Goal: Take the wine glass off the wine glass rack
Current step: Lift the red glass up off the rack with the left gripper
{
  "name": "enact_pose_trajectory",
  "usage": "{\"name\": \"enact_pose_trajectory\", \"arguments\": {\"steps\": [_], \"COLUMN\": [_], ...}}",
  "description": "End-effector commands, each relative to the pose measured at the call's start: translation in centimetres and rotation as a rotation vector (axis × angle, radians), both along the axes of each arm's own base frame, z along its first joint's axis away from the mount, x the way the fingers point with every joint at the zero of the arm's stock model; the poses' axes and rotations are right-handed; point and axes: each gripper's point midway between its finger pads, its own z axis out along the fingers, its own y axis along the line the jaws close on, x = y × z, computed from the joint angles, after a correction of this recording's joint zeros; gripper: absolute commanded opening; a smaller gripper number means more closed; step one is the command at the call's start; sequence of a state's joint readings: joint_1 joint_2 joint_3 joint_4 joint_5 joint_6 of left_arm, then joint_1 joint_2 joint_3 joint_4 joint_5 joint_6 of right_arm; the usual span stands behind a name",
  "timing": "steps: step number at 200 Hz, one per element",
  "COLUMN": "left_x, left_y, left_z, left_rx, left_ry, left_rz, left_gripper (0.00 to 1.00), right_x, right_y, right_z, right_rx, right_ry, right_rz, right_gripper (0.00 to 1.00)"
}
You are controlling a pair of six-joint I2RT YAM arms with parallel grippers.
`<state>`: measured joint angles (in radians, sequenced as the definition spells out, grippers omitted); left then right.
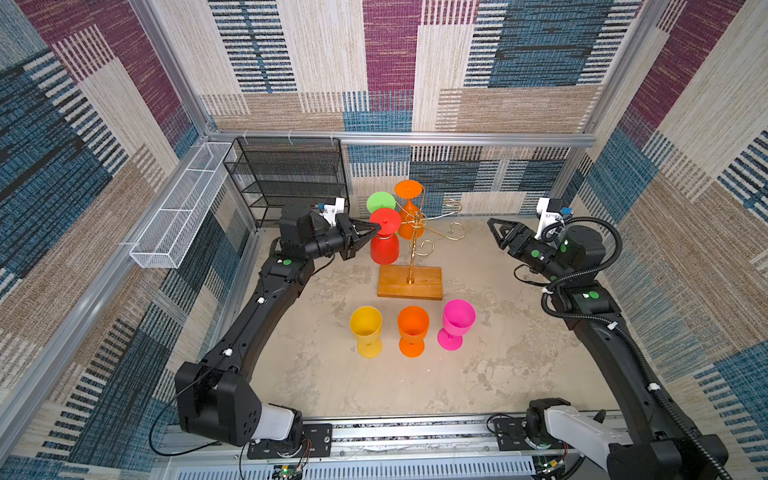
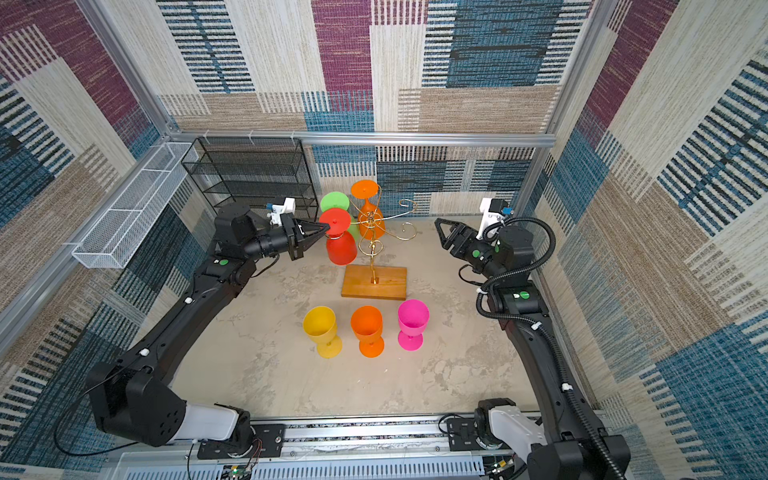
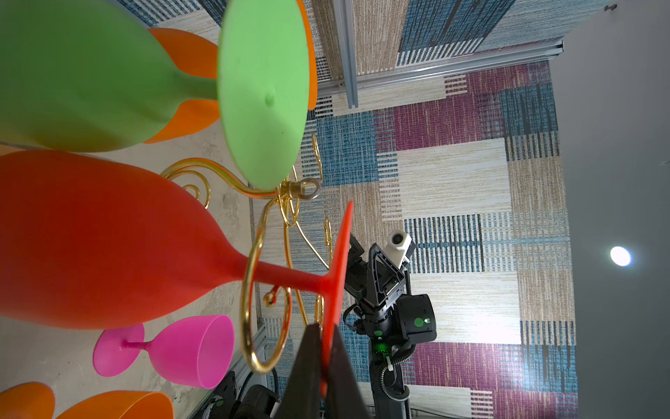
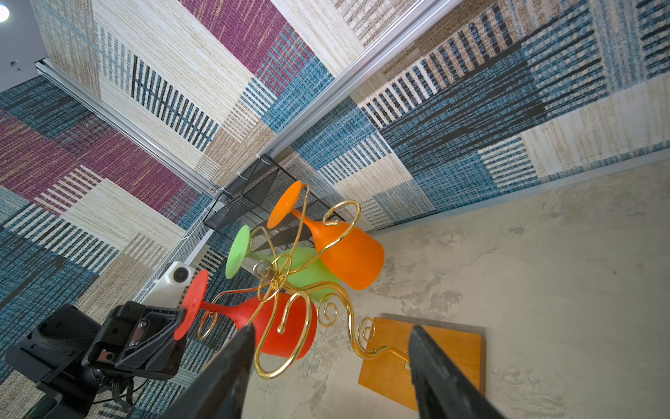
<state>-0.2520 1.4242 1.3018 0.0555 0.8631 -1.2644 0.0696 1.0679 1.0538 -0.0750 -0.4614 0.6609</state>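
Observation:
The wine glass rack [image 1: 412, 249] [image 2: 373, 253] is a gold wire tree on a wooden base [image 1: 409, 283]. A red wine glass [image 1: 384, 247] [image 2: 340, 248] [image 3: 108, 239] [image 4: 286, 326] hangs upside down on its left side. The glass's stem passes through a gold loop [image 3: 250, 290]. My left gripper [image 1: 376, 227] [image 2: 328, 226] [image 3: 326, 348] is shut on the rim of the red glass's foot. A green glass [image 1: 380, 201] [image 3: 261, 94] and an orange glass [image 1: 409, 189] [image 4: 348, 250] also hang on the rack. My right gripper [image 1: 494, 232] [image 2: 441, 232] [image 4: 330, 328] stands open to the right of the rack, holding nothing.
Yellow [image 1: 365, 328], orange [image 1: 412, 328] and pink [image 1: 457, 322] glasses stand upright on the table in front of the rack. A black mesh shelf [image 1: 291, 178] stands at the back left. A white wire basket [image 1: 178, 208] hangs on the left wall.

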Motion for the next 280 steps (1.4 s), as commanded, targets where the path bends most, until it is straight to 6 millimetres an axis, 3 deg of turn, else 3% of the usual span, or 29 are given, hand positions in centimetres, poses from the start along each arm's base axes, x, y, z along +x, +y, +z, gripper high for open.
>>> {"name": "enact_pose_trajectory", "arguments": {"steps": [1, 39, 149, 211, 280], "left_x": [-0.3, -0.9, -3.8, -7.7, -13.8], "left_y": [-0.8, -1.7, -1.7, -1.0, -0.1], "left_z": [0.8, 0.5, 1.1, 2.4, 6.5], "left_rx": [-0.009, -0.008, -0.008, -0.024, -0.039], "left_ry": [-0.033, -0.03, -0.027, -0.04, -0.152], "left_rz": [-0.031, -0.07, -0.122, -0.163, -0.286], "left_gripper": [0.0, 0.0, 0.0, 0.0, 0.0], "right_x": [-0.1, -0.2, -0.3, 0.0, 0.4], "right_y": [0.1, 0.0, 0.0, 0.0, 0.4], "right_z": [0.5, 0.5, 0.4, 0.2, 0.5], "right_rx": [-0.005, -0.006, -0.005, -0.001, 0.016], "right_ry": [-0.031, -0.03, -0.028, -0.02, -0.022], "right_rz": [0.009, 0.007, 0.008, 0.009, 0.034], "right_gripper": [0.68, 0.68, 0.68, 0.68, 0.68]}}
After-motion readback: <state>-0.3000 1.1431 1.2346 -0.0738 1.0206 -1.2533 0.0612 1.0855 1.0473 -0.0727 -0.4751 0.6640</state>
